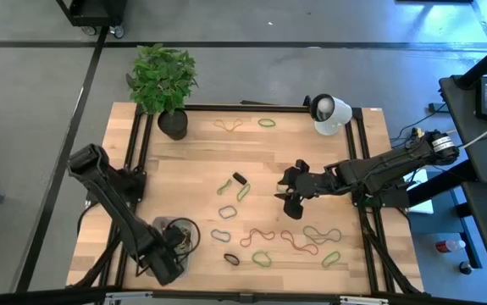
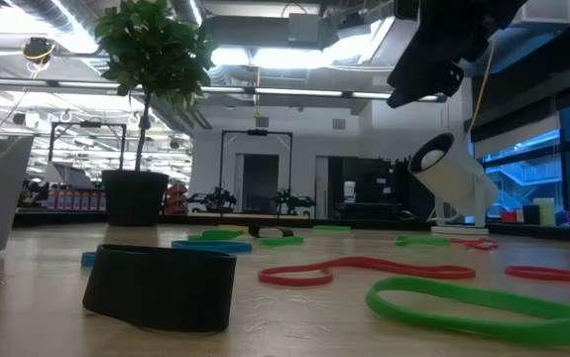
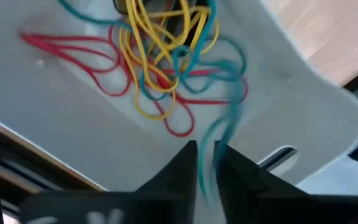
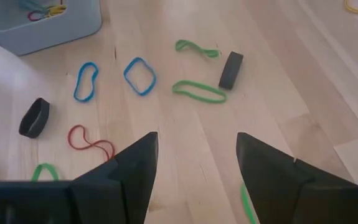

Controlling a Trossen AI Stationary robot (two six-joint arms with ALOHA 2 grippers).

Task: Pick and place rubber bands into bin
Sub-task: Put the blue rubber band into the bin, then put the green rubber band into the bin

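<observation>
We find the left gripper (image 3: 207, 163) poised directly over the bin (image 3: 60, 130), its fingers standing only slightly apart with a teal rubber band (image 3: 219, 140) strung in the narrow gap between them. The band trails from the fingertips toward the tangle of red, yellow and teal bands (image 3: 160, 68) already lying in the bin beneath. Whether the fingers are pinching the band or it is merely draped there, we cannot tell.

The right gripper (image 4: 194, 171) hangs above the bare wood with its fingers about half open and nothing between them. Ahead of it lie a green band (image 4: 198, 91), a black band (image 4: 230, 70) and two blue bands (image 4: 139, 76); a red band (image 4: 90, 141) sits off to one side, and the bin shows well beyond these. In the high view many more bands (image 1: 307, 237) lie scattered near this gripper (image 1: 293, 196), so we judge the task well short of complete.

Risks noted:
- The teal band may cling to the left fingers and be carried out of the bin when the arm lifts, since it sits in so tight a gap.
- Its loose end may hook the tangle below and drag other bands over the rim.
- The right gripper, closing on thin flat loops, may slide over a band or catch two neighbours at once.
</observation>
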